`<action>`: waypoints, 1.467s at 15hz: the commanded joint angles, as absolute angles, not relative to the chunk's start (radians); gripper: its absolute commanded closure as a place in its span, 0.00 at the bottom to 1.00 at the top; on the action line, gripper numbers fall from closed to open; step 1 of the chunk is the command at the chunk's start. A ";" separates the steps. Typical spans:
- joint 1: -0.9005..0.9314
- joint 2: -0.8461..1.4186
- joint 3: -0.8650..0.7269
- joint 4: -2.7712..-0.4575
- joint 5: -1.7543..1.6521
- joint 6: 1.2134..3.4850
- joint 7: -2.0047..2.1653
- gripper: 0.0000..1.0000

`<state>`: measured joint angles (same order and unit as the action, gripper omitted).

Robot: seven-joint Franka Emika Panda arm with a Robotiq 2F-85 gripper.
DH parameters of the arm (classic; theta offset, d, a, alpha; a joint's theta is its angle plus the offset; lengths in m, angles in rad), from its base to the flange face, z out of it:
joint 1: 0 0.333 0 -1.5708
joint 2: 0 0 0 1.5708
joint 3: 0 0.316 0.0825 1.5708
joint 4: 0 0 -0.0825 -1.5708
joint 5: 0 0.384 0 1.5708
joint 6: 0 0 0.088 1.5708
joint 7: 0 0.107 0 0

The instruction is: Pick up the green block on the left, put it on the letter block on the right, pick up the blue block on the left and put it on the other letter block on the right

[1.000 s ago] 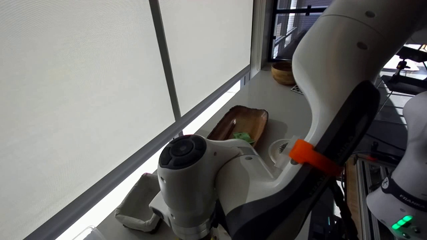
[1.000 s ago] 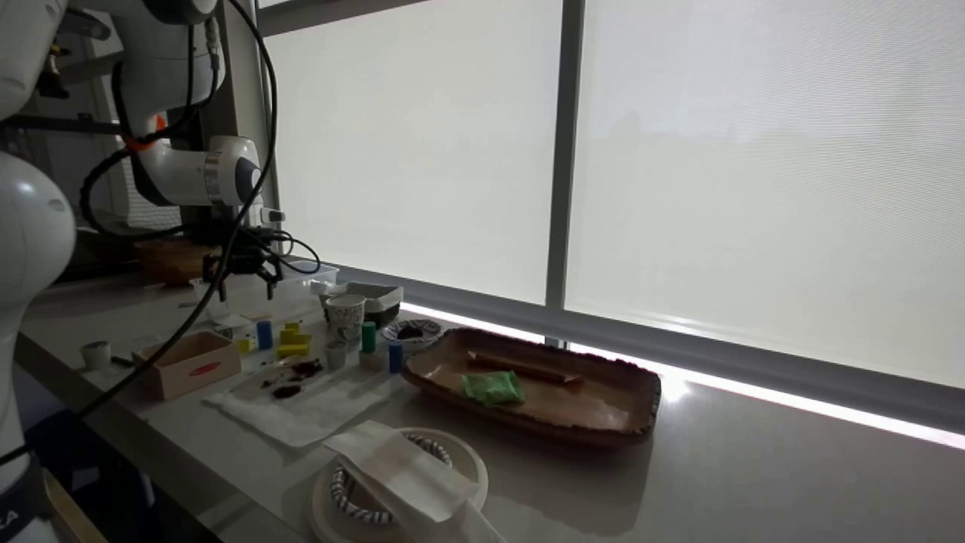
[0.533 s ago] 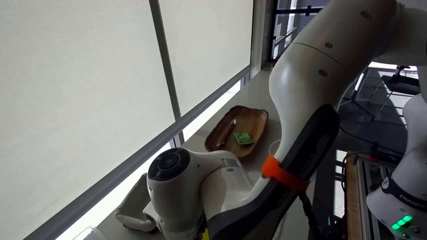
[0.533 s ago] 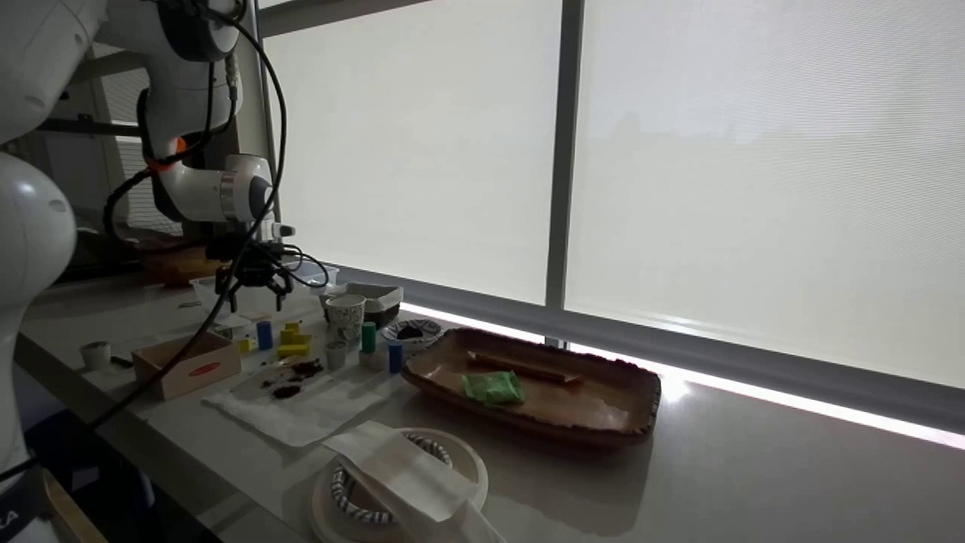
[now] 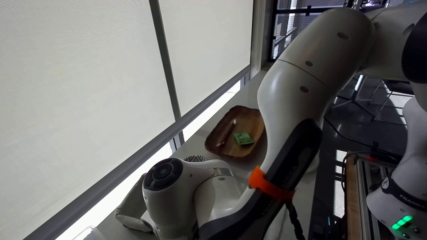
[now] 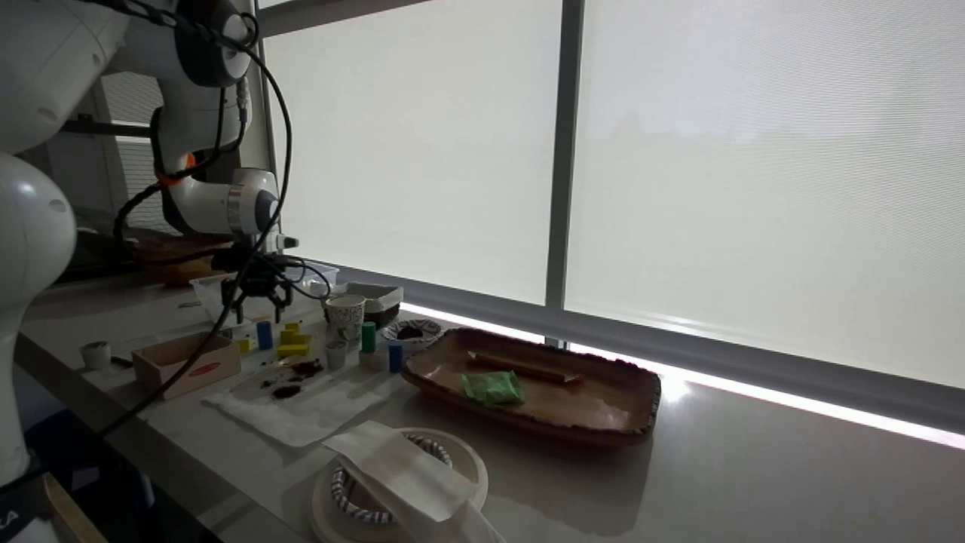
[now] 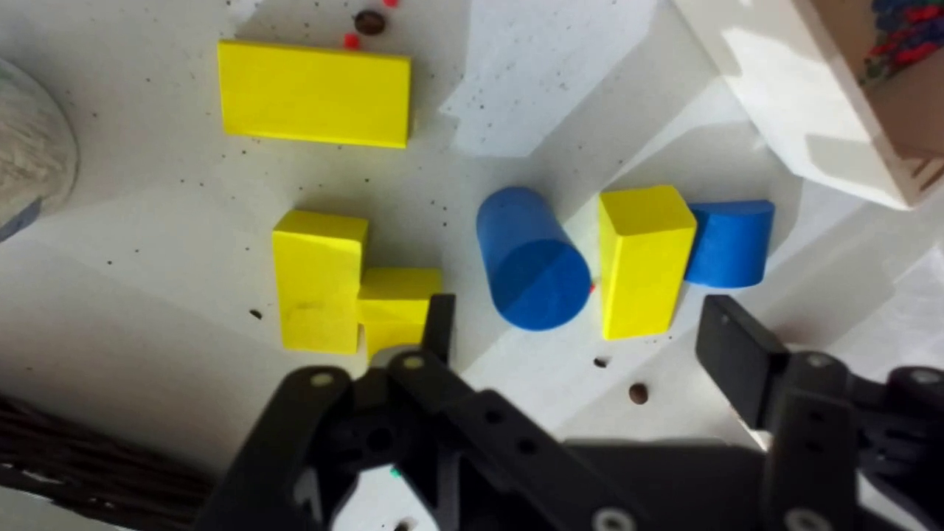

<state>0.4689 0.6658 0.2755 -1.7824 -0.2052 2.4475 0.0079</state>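
A blue block (image 7: 527, 258), an upright cylinder, stands just beyond my gripper (image 7: 579, 346) in the wrist view; it also shows in an exterior view (image 6: 264, 335). A second blue block (image 6: 395, 357) stands nearer the wooden tray. A green block (image 6: 368, 337), also a cylinder, stands behind it on a pale block. My gripper is open and empty, fingers pointing down above the blocks in an exterior view (image 6: 259, 313). Several yellow blocks (image 7: 315, 94) lie around; one (image 7: 641, 258) stands between the blue cylinder and a blue half-round piece (image 7: 730, 243). I cannot make out letters on any block.
A wooden tray (image 6: 603, 415) holds a green packet. A patterned cup (image 6: 346, 317), a small grey cup (image 6: 336, 354) and a lined basket (image 6: 388, 298) stand near the blocks. An open box (image 6: 200, 369) stands toward the front edge. A stained paper towel (image 6: 324, 407) lies nearby.
The arm has moved and the gripper has come lower and to the right in an exterior view, toward the blue and yellow blocks. It stays open. The objects have not moved.
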 commanded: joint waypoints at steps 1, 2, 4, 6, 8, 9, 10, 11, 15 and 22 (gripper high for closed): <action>0.488 0.699 0.262 -1.737 -0.201 2.404 0.006 0.22; 0.488 0.702 0.262 -1.736 -0.201 2.404 0.007 0.21; 0.490 0.705 0.260 -1.732 -0.200 2.401 0.014 0.22; 0.492 0.703 0.255 -1.733 -0.200 2.393 0.022 0.25; 0.493 0.700 0.251 -1.736 -0.200 2.387 0.029 0.32; 0.493 0.697 0.250 -1.740 -0.199 2.386 0.033 0.33; 0.494 0.695 0.247 -1.743 -0.198 2.384 0.038 0.37; 0.493 0.694 0.247 -1.746 -0.197 2.386 0.041 0.35; 0.493 0.688 0.242 -1.752 -0.196 2.379 0.052 0.66; 0.487 0.679 0.243 -1.764 -0.183 2.370 0.081 0.76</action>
